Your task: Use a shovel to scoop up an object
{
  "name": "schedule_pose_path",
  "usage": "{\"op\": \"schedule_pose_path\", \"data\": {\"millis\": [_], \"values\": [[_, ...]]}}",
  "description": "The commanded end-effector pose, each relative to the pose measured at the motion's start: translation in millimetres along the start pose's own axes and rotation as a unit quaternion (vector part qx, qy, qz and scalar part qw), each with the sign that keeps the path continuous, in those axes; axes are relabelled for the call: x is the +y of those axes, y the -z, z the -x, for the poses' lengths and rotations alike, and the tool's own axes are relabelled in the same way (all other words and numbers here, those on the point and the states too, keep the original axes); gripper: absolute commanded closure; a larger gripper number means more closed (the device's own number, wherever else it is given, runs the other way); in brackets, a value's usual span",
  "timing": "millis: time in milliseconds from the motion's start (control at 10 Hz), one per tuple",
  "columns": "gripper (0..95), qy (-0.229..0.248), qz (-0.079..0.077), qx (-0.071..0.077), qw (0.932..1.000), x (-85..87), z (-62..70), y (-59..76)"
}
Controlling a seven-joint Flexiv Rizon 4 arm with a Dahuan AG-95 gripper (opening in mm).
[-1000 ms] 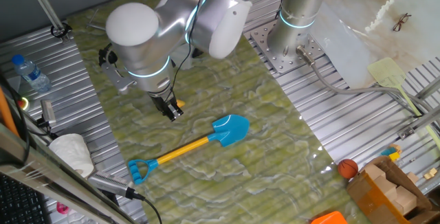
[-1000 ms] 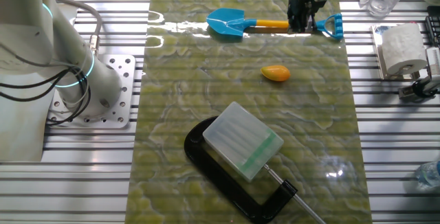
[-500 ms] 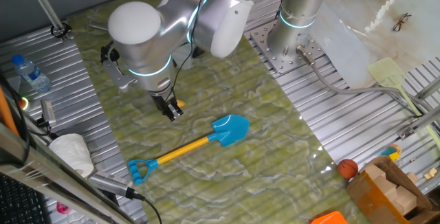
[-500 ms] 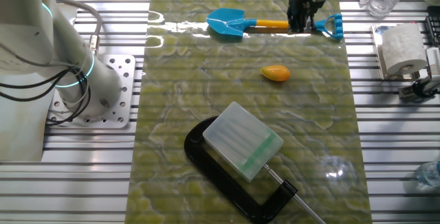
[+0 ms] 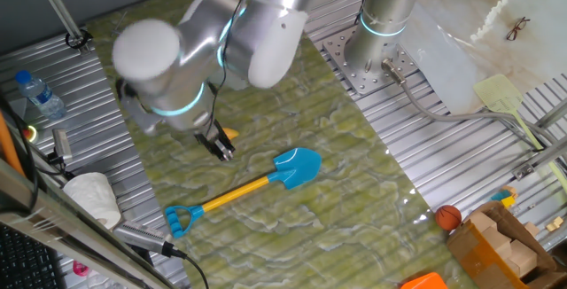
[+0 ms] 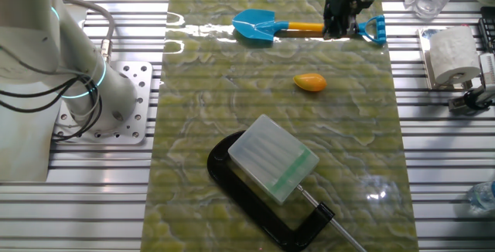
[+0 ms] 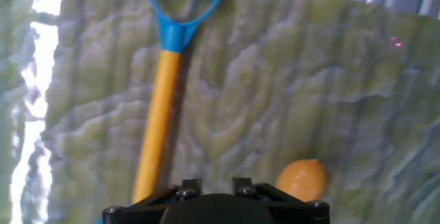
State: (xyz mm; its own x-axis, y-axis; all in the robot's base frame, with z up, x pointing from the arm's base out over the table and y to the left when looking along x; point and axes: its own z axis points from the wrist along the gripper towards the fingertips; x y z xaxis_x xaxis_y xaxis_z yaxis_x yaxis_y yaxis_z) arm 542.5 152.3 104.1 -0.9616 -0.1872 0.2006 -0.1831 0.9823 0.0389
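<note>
Shovel (image 5: 239, 189): plastic toy with bright blue pointed blade, yellow shaft and blue D-shaped end, lying flat on the green marbled mat (image 5: 337, 147) at lower centre of one fixed view, blade toward the right. In the other fixed view the shovel (image 6: 294, 27) runs along the mat's (image 6: 216, 113) top edge, close to the border.

Gripper (image 5: 221, 150): dark two-finger type, hanging just above and left of the shaft, not holding anything; whether its fingers stand apart or together cannot be told. Arm blurred.

Object (image 6: 310, 82): small orange-yellow oval lump with pointed ends, on bare mat just below the shaft, apart from it; open mat all around it. In the hand view the object (image 7: 301, 180) sits at lower right, beside the shaft (image 7: 157, 124).

Black C-clamp (image 6: 263, 206) with translucent box (image 6: 272, 158): lower centre, well apart from the object.

Orange ball (image 5: 448, 215): off the mat, lower right.
</note>
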Motion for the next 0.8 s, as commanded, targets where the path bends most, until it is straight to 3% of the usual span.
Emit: {"op": "schedule_pose_path", "data": {"millis": [100,400,600,800], "values": [[57.0,-0.063,0.008,-0.031,0.9975,28.2,4.6,-4.4],[57.0,-0.091,0.015,-0.038,0.9950,45.2,7.0,-9.7],[57.0,-0.101,0.017,-0.050,0.9935,44.2,9.9,-15.5],[57.0,-0.103,0.015,-0.052,0.9932,42.6,13.9,-23.9]]}}
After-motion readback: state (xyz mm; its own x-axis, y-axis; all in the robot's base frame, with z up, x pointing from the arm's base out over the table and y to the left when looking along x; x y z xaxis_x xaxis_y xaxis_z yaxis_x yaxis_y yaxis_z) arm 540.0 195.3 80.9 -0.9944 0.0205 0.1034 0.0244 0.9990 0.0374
